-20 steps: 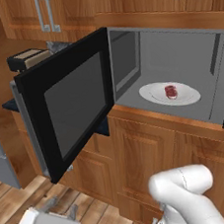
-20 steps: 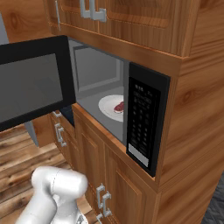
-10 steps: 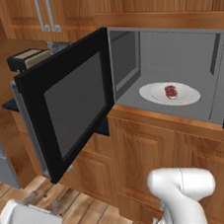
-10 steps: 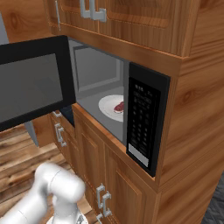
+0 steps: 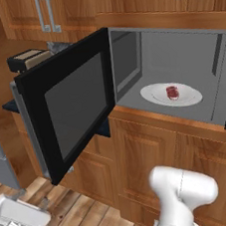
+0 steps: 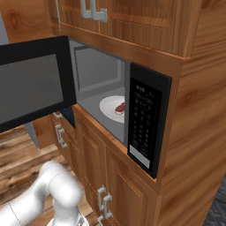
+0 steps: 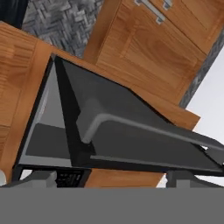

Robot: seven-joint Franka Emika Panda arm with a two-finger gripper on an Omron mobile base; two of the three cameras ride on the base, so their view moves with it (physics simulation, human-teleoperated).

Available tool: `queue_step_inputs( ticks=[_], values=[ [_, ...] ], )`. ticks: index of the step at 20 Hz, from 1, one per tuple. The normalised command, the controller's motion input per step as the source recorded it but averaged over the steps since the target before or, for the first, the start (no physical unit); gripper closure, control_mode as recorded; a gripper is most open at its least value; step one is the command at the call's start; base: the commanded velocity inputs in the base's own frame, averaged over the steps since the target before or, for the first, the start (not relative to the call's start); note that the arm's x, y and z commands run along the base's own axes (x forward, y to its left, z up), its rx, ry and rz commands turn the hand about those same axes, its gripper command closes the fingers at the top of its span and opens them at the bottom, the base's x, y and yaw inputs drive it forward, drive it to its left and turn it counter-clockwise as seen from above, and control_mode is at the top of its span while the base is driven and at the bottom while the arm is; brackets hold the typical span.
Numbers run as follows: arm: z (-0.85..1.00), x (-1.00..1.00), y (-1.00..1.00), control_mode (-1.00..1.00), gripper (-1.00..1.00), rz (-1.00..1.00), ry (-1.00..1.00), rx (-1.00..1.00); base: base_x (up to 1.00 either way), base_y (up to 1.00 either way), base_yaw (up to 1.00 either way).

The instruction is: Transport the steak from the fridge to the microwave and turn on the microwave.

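Steak (image 5: pixel 172 91) on plate (image 5: pixel 158 97) inside microwave (image 6: pixel 148 121): transport done. Door (image 5: pixel 72 112) open; gripper (image 7: pixel 111 177) spread, empty. You must shut door, start microwave.

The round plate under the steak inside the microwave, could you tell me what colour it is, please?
White, plain: the round plate shows best in the left base view.

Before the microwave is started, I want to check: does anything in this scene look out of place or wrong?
Nothing looks spilled or damaged. The steak lies on the white plate inside the microwave. Only the microwave door stands out: it hangs wide open over the floor, so it must be shut first.
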Motion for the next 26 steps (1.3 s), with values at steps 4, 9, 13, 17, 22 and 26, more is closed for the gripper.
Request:
queue_step_inputs(
  ticks=[4,9,13,17,22,26],
  values=[
    [-0.25,0.45,0.38,-1.0,-1.0,-0.12,0.01,-0.03,0.0,0.0,0.0],
    [-0.09,0.28,0.06,-1.0,-1.0,-0.02,0.0,0.0,0.0,0.0,0.0],
    [-0.03,0.39,0.0,-1.0,-1.0,0.0,0.0,0.0,0.0,0.0,0.0],
    [0.0,0.52,-0.05,-1.0,-1.0,0.0,0.0,0.0,0.0,0.0,0.0],
    [-0.01,0.45,-0.09,-1.0,-1.0,0.0,0.0,0.0,0.0,0.0,0.0],
    [-0.09,0.33,-0.17,-1.0,-1.0,0.0,0.0,-0.01,0.0,0.0,0.0]
  ],
)
